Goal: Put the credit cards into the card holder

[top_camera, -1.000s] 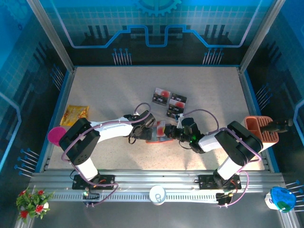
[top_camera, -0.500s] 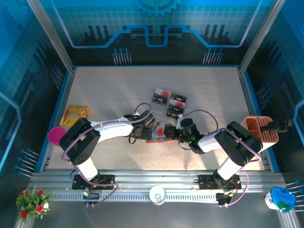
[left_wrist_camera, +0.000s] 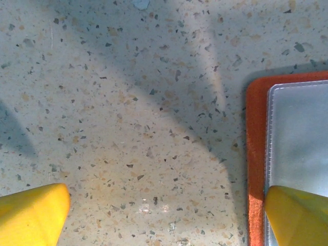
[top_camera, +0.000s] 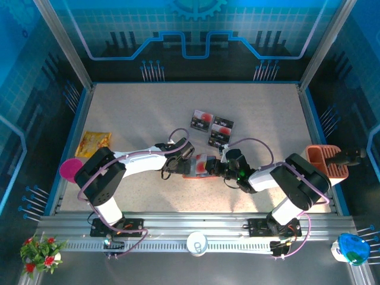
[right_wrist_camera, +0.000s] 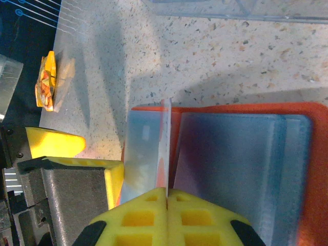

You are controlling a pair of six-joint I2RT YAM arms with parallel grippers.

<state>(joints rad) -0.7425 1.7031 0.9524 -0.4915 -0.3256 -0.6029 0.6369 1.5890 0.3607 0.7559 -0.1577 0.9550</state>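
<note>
The card holder [top_camera: 191, 173] lies open on the table, orange-red with grey-blue pockets [right_wrist_camera: 241, 148]. My right gripper [right_wrist_camera: 166, 205] is shut on one credit card [right_wrist_camera: 165, 146], seen edge-on and standing upright over the holder's left half. In the top view this card [top_camera: 202, 161] shows a red and white patch beside the right gripper [top_camera: 215, 168]. My left gripper [left_wrist_camera: 164, 220] is open, its right fingertip [left_wrist_camera: 297, 215] resting on the holder's pocket edge [left_wrist_camera: 256, 154] and the other fingertip over bare table. Three more cards [top_camera: 202, 119] [top_camera: 223, 124] [top_camera: 218, 139] lie flat behind the holder.
A yellow snack packet [top_camera: 95, 141] lies at the left edge, with a pink disc [top_camera: 70, 169] nearer. An orange ribbed container [top_camera: 323, 160] stands at the right edge. The left gripper's fingers [right_wrist_camera: 56, 143] sit close to the held card.
The right forearm has shifted very slightly left. Both grippers and the holder stay where they were.
</note>
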